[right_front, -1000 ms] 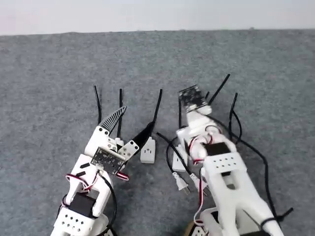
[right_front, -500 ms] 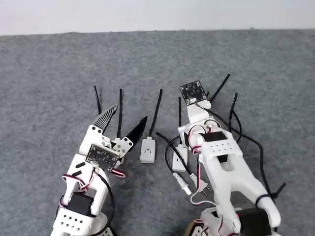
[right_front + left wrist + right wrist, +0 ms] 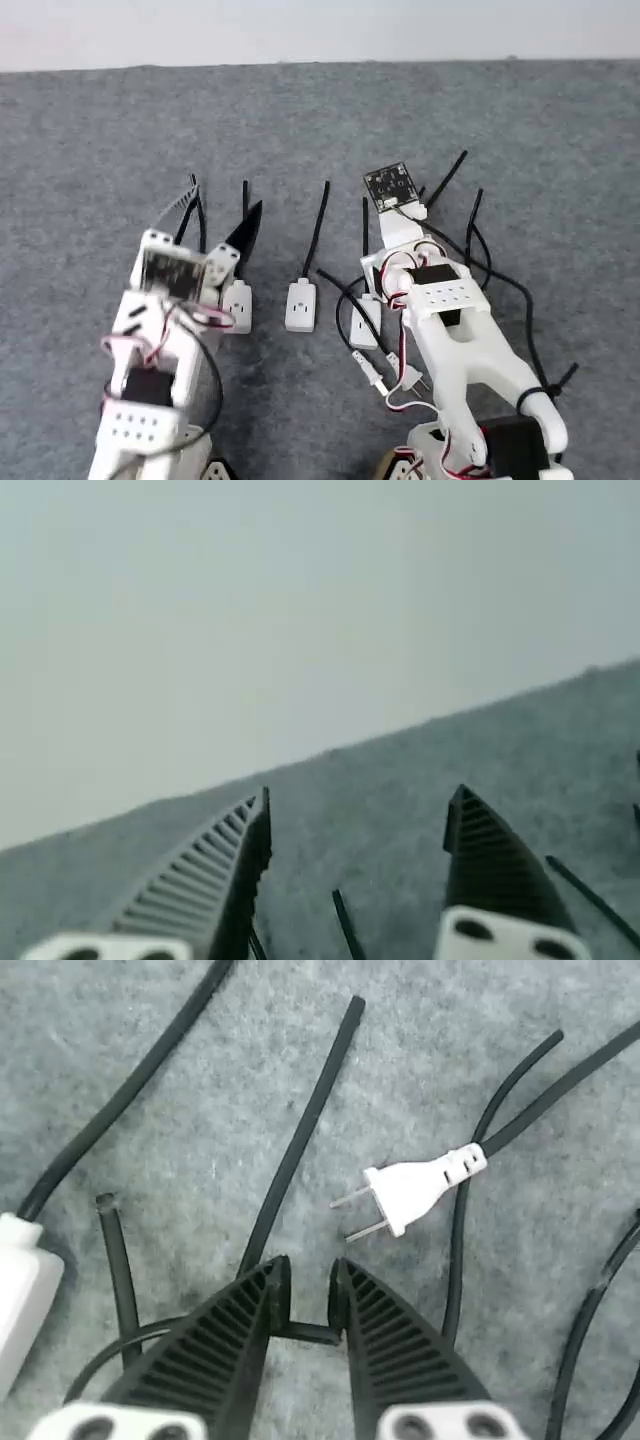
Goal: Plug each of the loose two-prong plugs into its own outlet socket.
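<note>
Three white outlet sockets (image 3: 237,305) (image 3: 300,306) (image 3: 365,330) lie in a row on the grey mat, each with a black cord running away from it. Two loose white two-prong plugs (image 3: 367,369) (image 3: 409,376) lie by the right arm's base. My left gripper (image 3: 215,215) is open above the leftmost cords, and its fingers (image 3: 225,870) tilt up toward the wall. My right gripper (image 3: 310,1272) is slightly open, pointing down at the mat with a thin black cord (image 3: 300,1130) crossing under its tips. A white plug (image 3: 420,1185) lies just beyond it, prongs toward the fingers.
Several black cords (image 3: 470,240) loop around the right arm and trail over the mat. A socket body (image 3: 18,1280) sits off to one side of the right gripper. A pale wall (image 3: 320,30) borders the far edge of the grey mat (image 3: 560,150).
My left arm swung left, away from the middle socket, and tilted its open gripper upward. The right arm lowered slightly and its wrist turned.
</note>
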`<move>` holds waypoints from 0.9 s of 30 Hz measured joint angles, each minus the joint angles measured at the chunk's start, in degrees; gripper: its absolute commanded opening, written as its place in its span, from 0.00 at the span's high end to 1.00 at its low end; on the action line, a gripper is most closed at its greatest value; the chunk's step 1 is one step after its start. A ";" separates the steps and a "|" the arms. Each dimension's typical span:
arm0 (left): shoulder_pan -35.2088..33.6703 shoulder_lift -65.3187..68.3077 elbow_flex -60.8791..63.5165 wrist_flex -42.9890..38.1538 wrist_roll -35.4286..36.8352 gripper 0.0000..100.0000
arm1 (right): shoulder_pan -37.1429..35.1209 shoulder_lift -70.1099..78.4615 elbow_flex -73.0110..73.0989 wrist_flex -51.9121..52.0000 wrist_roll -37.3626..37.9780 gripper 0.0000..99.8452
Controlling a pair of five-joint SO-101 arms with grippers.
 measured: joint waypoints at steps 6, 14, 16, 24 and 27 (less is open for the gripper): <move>0.00 31.12 -15.65 0.00 0.00 0.73 | 0.00 0.00 0.00 0.00 0.00 0.92; 0.00 57.41 -31.38 7.21 0.00 0.73 | 0.00 0.00 0.00 0.00 -0.18 0.92; 0.00 58.37 -32.09 7.82 0.00 0.73 | 0.00 0.00 0.00 0.00 -0.18 0.92; 0.79 58.99 -32.79 7.82 0.00 0.73 | 7.82 0.26 -6.42 4.31 -0.44 0.92; 0.79 58.99 -32.79 7.82 0.00 0.73 | 11.43 2.20 -8.62 4.48 -0.44 0.92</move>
